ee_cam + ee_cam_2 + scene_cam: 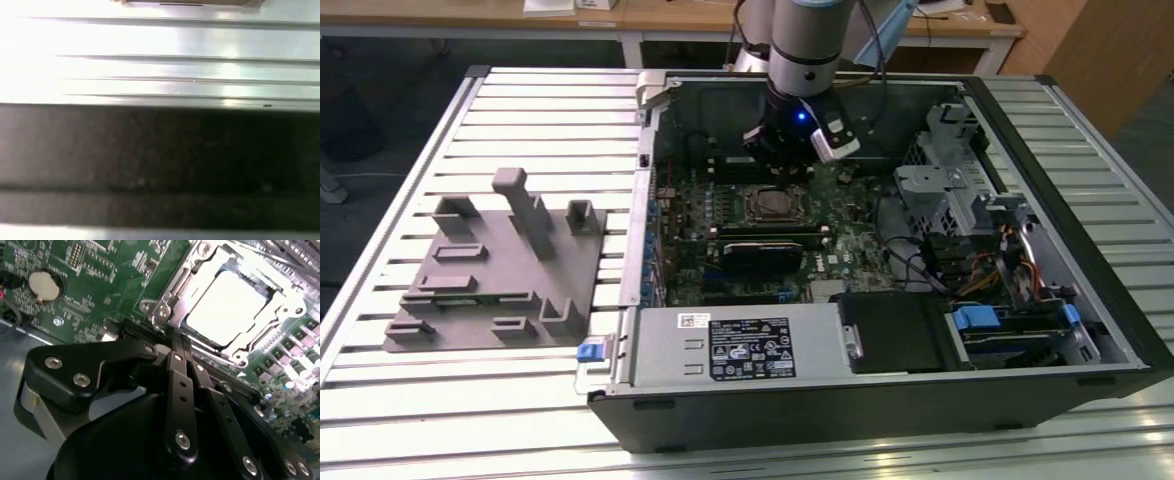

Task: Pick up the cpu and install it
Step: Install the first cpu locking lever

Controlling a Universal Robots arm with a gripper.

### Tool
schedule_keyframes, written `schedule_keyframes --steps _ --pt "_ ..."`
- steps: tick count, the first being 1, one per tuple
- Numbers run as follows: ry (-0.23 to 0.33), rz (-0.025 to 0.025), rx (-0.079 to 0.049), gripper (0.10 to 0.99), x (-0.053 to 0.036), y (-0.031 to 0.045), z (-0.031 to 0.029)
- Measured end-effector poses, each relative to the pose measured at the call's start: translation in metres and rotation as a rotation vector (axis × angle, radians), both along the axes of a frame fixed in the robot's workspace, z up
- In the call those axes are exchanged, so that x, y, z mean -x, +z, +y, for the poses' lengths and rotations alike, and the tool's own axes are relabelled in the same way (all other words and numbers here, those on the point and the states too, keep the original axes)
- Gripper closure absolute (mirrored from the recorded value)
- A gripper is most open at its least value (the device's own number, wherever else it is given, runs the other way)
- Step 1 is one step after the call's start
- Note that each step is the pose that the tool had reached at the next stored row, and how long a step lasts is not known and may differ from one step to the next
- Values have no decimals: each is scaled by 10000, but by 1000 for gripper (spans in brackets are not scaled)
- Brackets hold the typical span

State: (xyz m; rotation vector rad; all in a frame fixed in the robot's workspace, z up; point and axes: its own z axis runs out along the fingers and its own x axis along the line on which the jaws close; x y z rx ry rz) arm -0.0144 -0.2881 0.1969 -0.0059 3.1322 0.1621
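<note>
1. Hovering inside the open computer case [1067, 300], the gripper [182, 352] has its black fingers [177, 385] pressed together, holding nothing.
2. The cpu [227, 307], pale silver, sits in its motherboard [100, 285] socket under the metal frame, just beyond the fingertips.
3. A white label [747, 345] lies on the power supply; its print is unreadable.

A: What lay on the slatted table [480, 400]?
B: An open computer case [881, 400] sat toward the exterior view's right. A grey fixture [500, 265] with upright tabs lay beside it, on the exterior view's left.
A: And inside the case?
B: A green motherboard [841, 235] lay flat, with a black ribbed module [761, 255] on it. A power supply [740, 345] ran along the near wall, and blue-tabbed drive bays [1007, 325] stood beside it.
A: Any small details?
B: A round coin battery [45, 284] sat on the board in the second wrist view.
</note>
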Motion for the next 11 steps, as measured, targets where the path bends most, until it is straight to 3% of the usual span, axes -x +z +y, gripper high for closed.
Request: schedule_keyframes --steps 6,11 --pt "0 2 -9 980 0 100 -1" --pt "0 1 -11 980 0 101 -22"
